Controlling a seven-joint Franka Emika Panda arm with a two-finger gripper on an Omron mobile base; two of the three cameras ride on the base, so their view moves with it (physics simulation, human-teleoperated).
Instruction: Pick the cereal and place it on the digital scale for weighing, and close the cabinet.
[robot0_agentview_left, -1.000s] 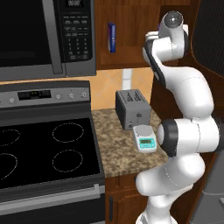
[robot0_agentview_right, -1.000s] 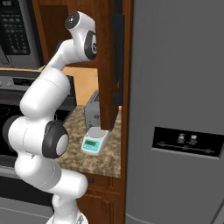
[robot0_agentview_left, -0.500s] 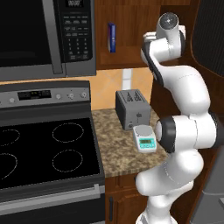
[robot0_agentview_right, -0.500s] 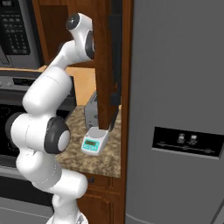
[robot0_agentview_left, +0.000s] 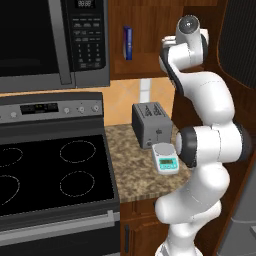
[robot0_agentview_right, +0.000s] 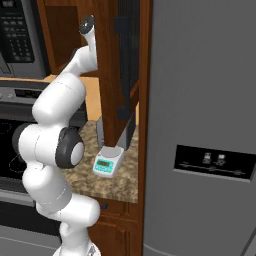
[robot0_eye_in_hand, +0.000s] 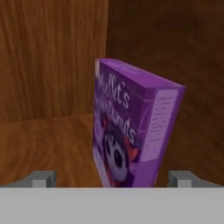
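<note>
Flanking the cereal (robot0_eye_in_hand: 131, 127), open gripper (robot0_eye_in_hand: 112, 178) tips.

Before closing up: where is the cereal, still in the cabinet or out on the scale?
In the cabinet. The cereal stands on its wooden shelf clear of the back wall, and the scale on the counter is bare.

The arm (robot0_agentview_left: 205, 145) is built of glossy white, rounded segments, thick and bulbous low down and slimmer toward the top. Dark charcoal rings sit at the joints: one broad black band with a grey disc face shows at the big middle joint (robot0_agentview_right: 70, 147), and another dark collar wraps the segment above it. A round grey cap (robot0_agentview_left: 188, 23) closes the uppermost joint. The jaws end in two small, blocky grey tips (robot0_eye_in_hand: 43, 178).
</note>
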